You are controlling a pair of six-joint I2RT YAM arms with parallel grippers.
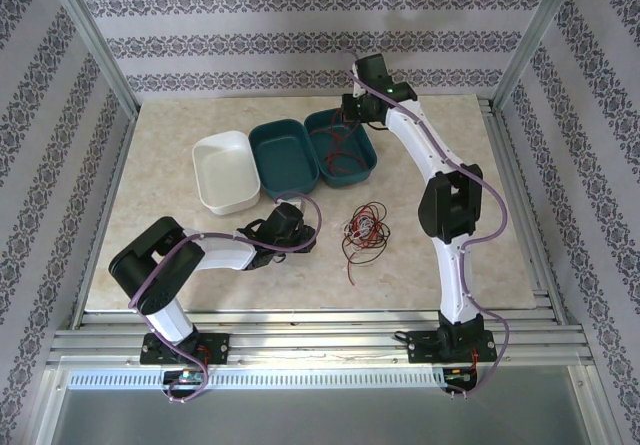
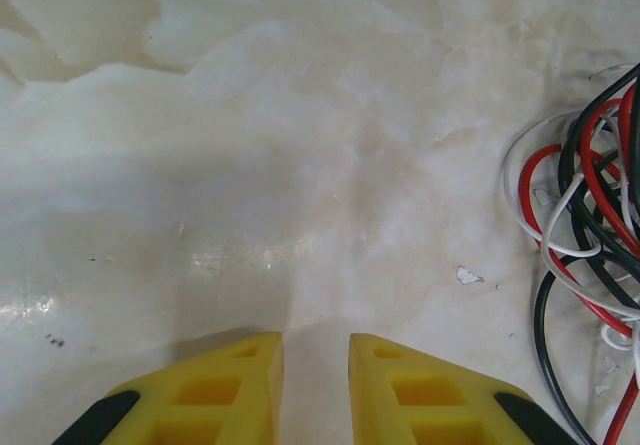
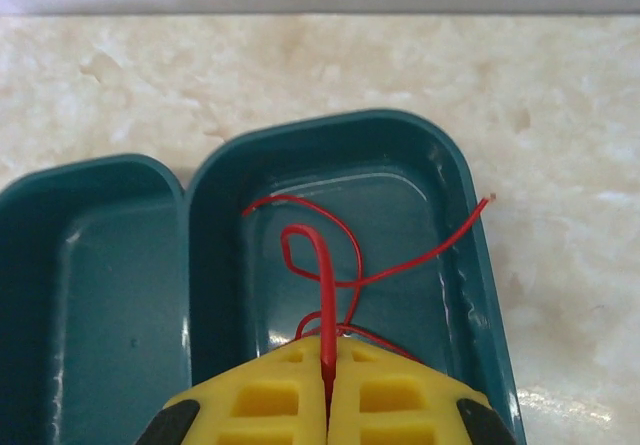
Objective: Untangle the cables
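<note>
Left end effector [image 1: 312,235] sits low over the tabletop [image 1: 160,165], pointing right at the cables [image 1: 365,230]. In the left wrist view its yellow fingers [image 2: 240,385] stand apart with bare tabletop [image 2: 300,115] between them: open, gripping nothing. It is near the cables but clear of them.

The cables lie on the tabletop between the two arms, in front of the bins. They form a loose knot of red, black and white loops [image 2: 590,235], with one red tail trailing toward the near edge.

Right end effector [image 1: 350,115] is reached out over the far end of the right teal bin [image 1: 375,155]. In the right wrist view its fingers [image 3: 260,400] are pressed together on a red cable [image 3: 325,265], which rises from the pinch in a narrow loop. More red loops lie on the floor of this bin [image 3: 460,215], and one red end crosses its right rim and sticks out over the tabletop.

Three bins stand in a row at the back. The white bin [image 1: 225,170] is on the left. The left teal bin [image 1: 280,160] is in the middle, touching the right teal bin. In the right wrist view the left teal bin [image 3: 100,265] holds no cable in the part I can see.
</note>
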